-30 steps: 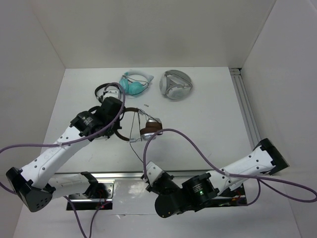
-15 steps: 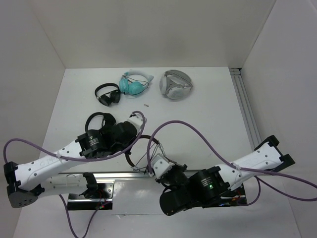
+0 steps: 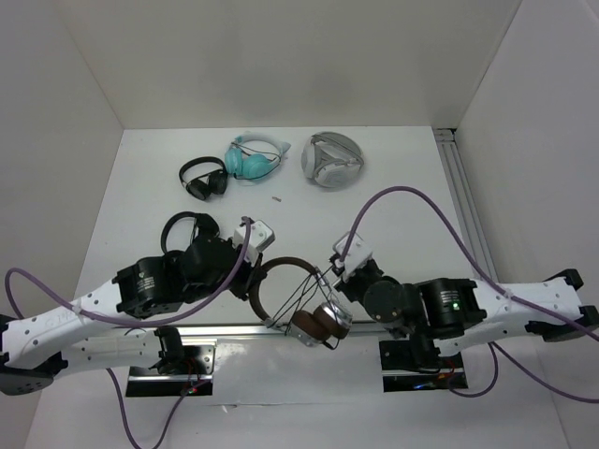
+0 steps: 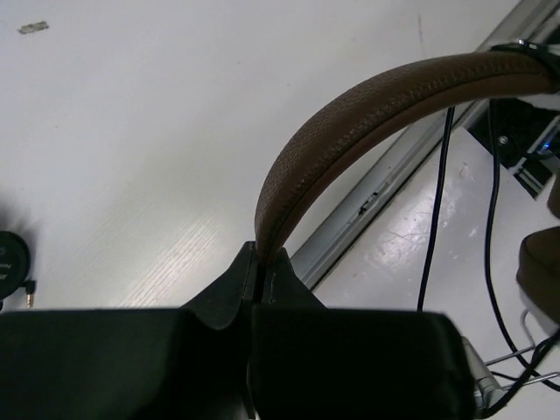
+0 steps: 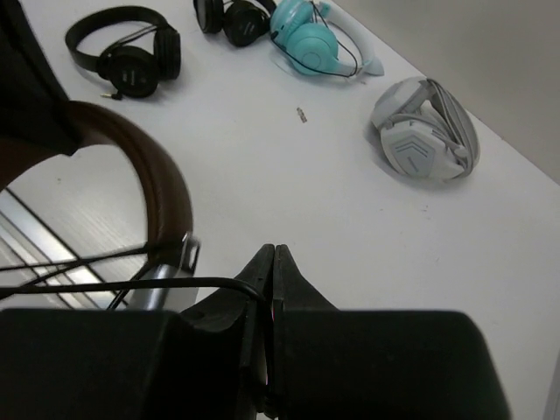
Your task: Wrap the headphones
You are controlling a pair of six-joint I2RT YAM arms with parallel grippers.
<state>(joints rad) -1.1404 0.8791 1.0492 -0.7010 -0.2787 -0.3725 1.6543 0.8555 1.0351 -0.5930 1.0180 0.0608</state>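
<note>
Clamping headband point(image 4: 350, 114) of headphones point(image 3: 316, 325), left gripper point(image 4: 261, 259), right gripper point(image 5: 273, 255) nipping black cable point(image 5: 87, 286)

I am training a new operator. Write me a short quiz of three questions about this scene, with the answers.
1. True or false: the left gripper is shut on the brown headband.
2. The pair lying nearest the grey-white pair is: A red, B teal, C yellow.
3. Fill in: a thin black ___ runs into the right gripper's closed fingertips.
Key: 1 true; 2 B, the teal pair; 3 cable.
</note>
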